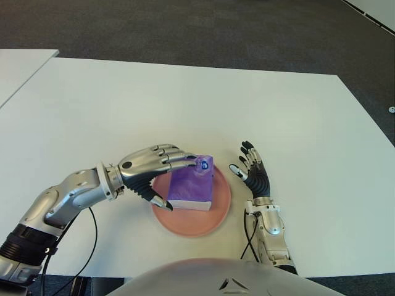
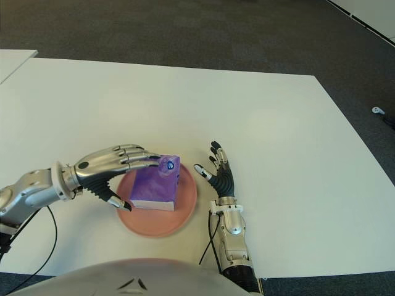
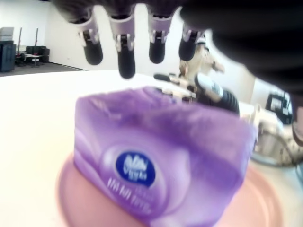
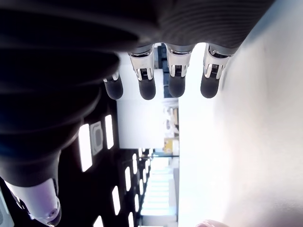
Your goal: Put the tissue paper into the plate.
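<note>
White table [image 1: 185, 98] carries pink plate [image 1: 219, 217] near the robot. Purple tissue pack [image 1: 192, 185] sits inside the plate, so placement looks done. Left hand [image 1: 154, 169] hovers over the pack, fingers extended, gripping nothing. Right hand [image 1: 253, 172] idles just right of the plate, fingers spread, empty.
</note>
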{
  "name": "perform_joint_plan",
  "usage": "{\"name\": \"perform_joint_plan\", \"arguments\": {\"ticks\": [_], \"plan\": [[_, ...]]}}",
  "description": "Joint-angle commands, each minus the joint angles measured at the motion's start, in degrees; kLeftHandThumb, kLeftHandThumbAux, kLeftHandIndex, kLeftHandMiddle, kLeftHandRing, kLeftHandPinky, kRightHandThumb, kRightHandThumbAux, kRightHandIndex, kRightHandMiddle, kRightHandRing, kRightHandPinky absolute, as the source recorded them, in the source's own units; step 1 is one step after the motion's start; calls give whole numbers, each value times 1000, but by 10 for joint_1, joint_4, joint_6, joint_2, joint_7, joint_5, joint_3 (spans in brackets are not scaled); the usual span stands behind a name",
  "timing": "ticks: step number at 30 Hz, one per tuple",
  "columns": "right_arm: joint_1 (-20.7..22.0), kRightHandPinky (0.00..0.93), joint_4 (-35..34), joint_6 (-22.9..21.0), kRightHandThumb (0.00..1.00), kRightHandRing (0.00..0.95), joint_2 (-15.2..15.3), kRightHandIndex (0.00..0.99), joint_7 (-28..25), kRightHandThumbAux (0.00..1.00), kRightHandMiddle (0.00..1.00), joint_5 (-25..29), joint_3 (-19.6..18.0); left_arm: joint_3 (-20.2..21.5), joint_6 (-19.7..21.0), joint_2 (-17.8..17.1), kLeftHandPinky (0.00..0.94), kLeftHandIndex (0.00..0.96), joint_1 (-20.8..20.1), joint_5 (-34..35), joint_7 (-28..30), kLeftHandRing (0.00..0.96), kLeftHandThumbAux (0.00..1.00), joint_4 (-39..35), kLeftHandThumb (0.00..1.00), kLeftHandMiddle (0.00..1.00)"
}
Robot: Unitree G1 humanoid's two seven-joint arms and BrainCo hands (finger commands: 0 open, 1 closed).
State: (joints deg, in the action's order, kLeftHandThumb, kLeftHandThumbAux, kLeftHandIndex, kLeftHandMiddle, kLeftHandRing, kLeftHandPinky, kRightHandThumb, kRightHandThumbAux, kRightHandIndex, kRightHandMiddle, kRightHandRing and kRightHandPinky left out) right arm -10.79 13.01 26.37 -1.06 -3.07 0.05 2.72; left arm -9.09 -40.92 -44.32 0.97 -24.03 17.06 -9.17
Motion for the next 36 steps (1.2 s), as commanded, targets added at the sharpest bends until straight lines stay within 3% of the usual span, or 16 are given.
{"name": "perform_joint_plan", "arguments": {"ticks": [1, 6, 7, 8, 11, 16, 22, 29, 36], "plan": [[-53, 0, 96, -42, 0, 0, 1, 0, -2, 671, 0, -5, 2, 30, 106, -8, 0, 0, -1, 259, 94, 0, 416, 1, 0, 0], [-53, 0, 99, -35, 0, 0, 2, 0, -3, 651, 0, -5, 4, 57, 136, 24, 0, 0, -15, 357, 99, 0, 469, 25, 0, 0], [-51, 0, 107, -26, 0, 0, 3, 0, -8, 650, 0, -2, 3, 76, 159, 33, 0, 0, -11, 402, 87, 0, 471, 7, 0, 0], [-50, 0, 112, -18, 0, 0, 4, 0, -11, 643, 0, 0, 3, 89, 176, 40, 0, 0, -8, 433, 78, 0, 457, -7, 0, 0], [-45, 0, 126, 0, 0, 0, 7, 0, -21, 636, 0, 4, 3, 117, 228, 103, 0, 0, 3, 536, 9, 0, 407, -37, 10, 0], [-41, 0, 136, 5, 0, 0, 8, 0, -24, 644, 0, 7, 1, 159, 283, 133, 0, 0, -3, 631, -13, 0, 323, -26, 48, 0], [-38, 0, 144, 16, 0, 0, 7, 0, -27, 658, 0, 8, -1, 175, 298, 159, 0, 0, -7, 650, 2, 0, 299, 6, 63, 0], [-36, 0, 148, 19, 0, 0, 9, 0, -33, 670, 0, 9, -3, 199, 311, 206, 0, 0, 9, 649, 3, 0, 372, 33, 31, 0], [-34, 0, 154, 25, 0, 0, 11, 0, -40, 684, 0, 12, -7, 202, 283, 250, 0, 0, 13, 572, -12, 0, 457, 82, 3, 0]]}}
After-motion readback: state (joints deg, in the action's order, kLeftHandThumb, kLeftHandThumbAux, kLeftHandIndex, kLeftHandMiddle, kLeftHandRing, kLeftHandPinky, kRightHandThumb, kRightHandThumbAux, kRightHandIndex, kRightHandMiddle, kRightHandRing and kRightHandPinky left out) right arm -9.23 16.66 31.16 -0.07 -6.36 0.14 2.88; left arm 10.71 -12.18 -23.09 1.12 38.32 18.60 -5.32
